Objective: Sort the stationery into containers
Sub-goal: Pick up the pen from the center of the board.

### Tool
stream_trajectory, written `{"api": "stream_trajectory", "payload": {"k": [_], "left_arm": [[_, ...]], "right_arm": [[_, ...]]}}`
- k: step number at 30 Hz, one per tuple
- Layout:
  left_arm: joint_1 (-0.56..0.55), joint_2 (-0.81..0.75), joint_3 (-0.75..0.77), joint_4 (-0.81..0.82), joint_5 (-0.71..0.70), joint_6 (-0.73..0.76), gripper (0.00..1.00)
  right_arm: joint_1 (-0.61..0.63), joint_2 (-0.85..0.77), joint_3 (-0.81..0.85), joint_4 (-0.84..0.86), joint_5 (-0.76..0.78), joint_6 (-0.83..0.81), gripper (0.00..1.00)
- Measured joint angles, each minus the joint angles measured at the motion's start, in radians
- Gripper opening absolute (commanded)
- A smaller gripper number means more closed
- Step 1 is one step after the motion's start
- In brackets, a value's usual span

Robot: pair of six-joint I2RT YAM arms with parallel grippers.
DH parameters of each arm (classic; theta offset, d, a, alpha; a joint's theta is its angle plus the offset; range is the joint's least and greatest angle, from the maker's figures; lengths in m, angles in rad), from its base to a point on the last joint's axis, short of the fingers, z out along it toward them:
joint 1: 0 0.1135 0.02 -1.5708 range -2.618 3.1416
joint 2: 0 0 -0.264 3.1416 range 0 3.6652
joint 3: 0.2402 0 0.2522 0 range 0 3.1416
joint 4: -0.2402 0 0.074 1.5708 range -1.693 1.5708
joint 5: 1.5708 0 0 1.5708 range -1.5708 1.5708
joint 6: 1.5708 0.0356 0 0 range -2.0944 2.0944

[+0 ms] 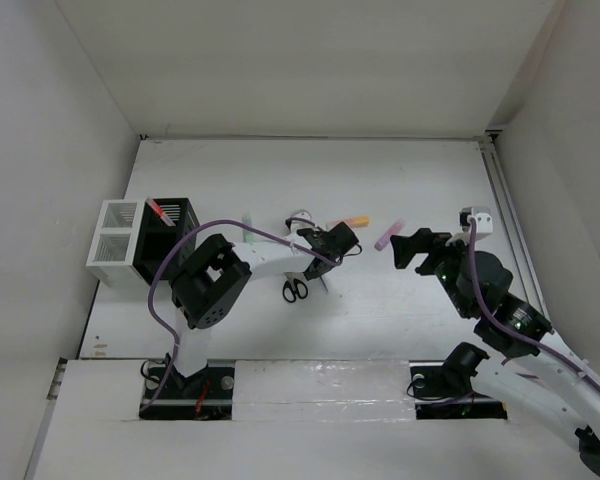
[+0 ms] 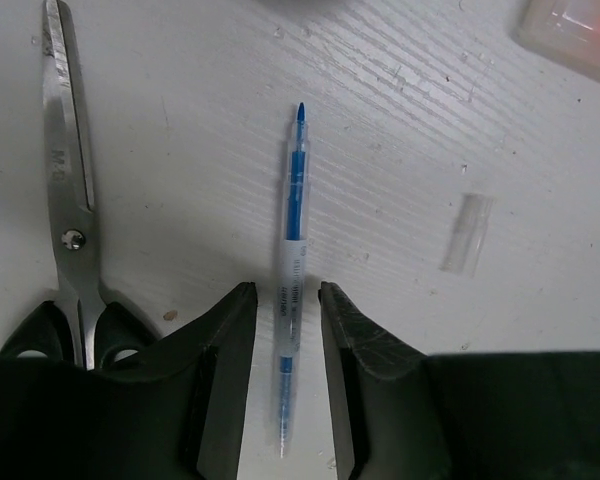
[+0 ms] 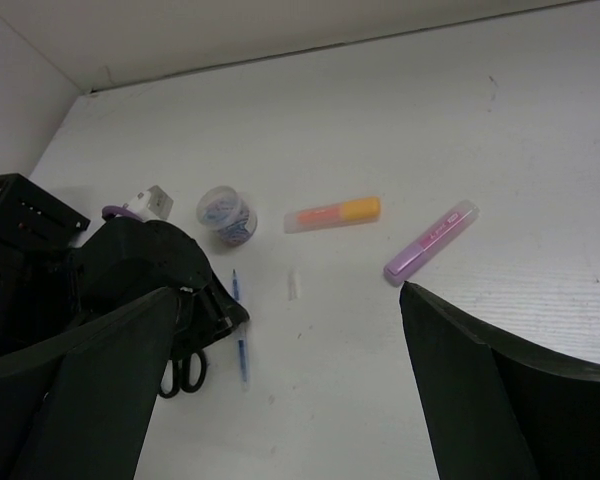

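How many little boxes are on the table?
2. The white box stands near the table's left edge; the black box sits just right of it. Others may be hidden.

Scissors (image 2: 65,170): shiny metal blades, black plastic handles. Blue pen (image 2: 292,250): clear glossy plastic barrel. Table (image 2: 430,130): white, matt, grained.

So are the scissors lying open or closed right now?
Closed. In the left wrist view the scissors show both blades lying together as one strip above the pivot, with the black handles side by side.
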Motion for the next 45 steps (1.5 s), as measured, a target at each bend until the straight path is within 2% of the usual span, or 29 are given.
{"api": "stream_trajectory", "payload": {"k": [6,18,45], "left_arm": [[-0.002,0.017,0.023,-0.029,0.000,-0.001,0.20],[-0.014,0.097,0.142,-0.171,-0.021,0.003,0.14],[-0.052,0.093,0.120,-0.145,-0.057,0.005,0.17]], "right_arm": [[0.000,-0.020,0.000,0.000,0.000,0.002,0.98],[0.000,-0.050,0.000,-0.002,-0.007,0.011,0.98],[0.000,-0.105,-0.011,-0.006,-0.008,0.019,0.98]]}}
